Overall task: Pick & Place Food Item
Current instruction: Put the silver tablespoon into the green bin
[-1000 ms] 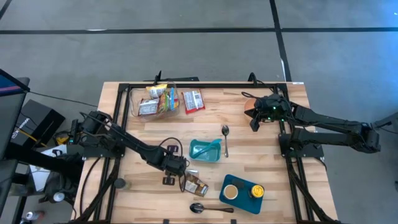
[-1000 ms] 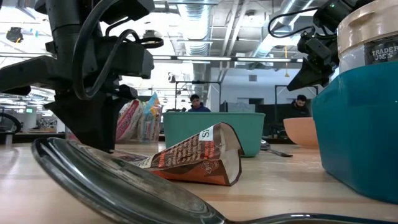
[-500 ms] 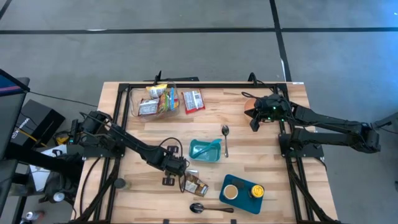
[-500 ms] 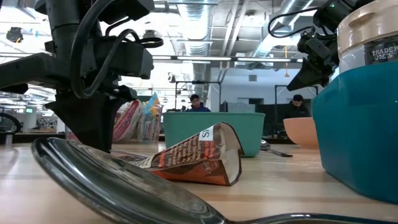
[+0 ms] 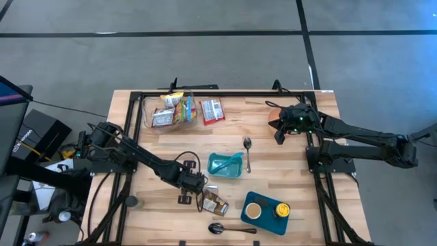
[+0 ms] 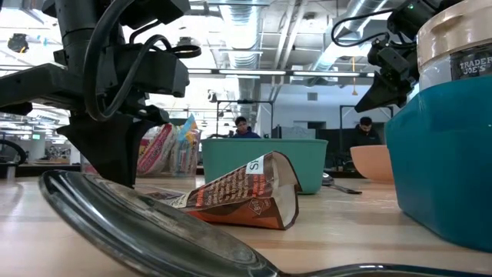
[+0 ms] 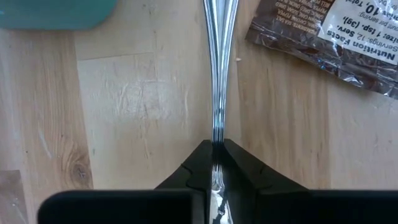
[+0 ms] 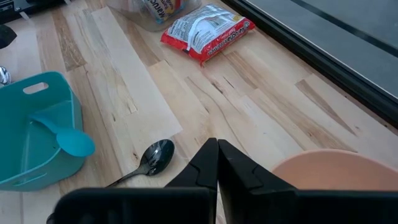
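The left claw (image 7: 214, 146), low near the table's (image 5: 300, 171) front edge, has pinched shut on a clear utensil handle (image 7: 217, 62) beside the brown food packet (image 5: 215, 203). Next: lift it clear. The right claw (image 8: 217, 151) waits shut near the far right corner.

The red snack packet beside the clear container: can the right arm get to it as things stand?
Probably yes. Only bare wood lies between the right gripper and the red packet; the spoon and peach bowl sit aside. Its shut jaws must open first.
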`<act>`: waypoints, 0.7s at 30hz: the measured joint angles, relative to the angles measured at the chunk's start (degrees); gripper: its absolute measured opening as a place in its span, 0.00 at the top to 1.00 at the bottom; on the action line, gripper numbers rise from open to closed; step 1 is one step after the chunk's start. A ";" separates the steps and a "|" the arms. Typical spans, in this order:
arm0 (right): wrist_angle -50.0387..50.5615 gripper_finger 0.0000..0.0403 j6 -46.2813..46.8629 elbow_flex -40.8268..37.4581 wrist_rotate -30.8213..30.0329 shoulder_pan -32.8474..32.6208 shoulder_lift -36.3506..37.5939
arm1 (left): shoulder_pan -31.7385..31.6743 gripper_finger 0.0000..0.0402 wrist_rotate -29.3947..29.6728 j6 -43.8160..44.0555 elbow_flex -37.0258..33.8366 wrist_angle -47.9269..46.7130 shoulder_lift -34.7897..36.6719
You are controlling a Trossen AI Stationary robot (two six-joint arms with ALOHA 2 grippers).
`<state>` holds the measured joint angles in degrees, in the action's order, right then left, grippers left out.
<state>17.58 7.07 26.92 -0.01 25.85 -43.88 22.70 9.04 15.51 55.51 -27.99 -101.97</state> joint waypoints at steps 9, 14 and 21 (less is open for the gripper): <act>0.00 1.00 0.00 0.00 0.00 -0.02 0.00 | 0.00 0.97 0.07 -0.02 -0.04 0.43 0.02; 0.00 1.00 0.00 0.00 0.01 0.00 0.00 | 0.00 0.96 0.07 -0.02 -0.07 0.55 0.02; 0.00 1.00 0.00 0.00 0.02 -0.01 0.00 | 0.00 0.97 0.07 -0.02 -0.07 0.59 0.02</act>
<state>17.58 7.07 26.92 0.01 25.84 -43.88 22.70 9.10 15.49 55.44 -27.40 -101.95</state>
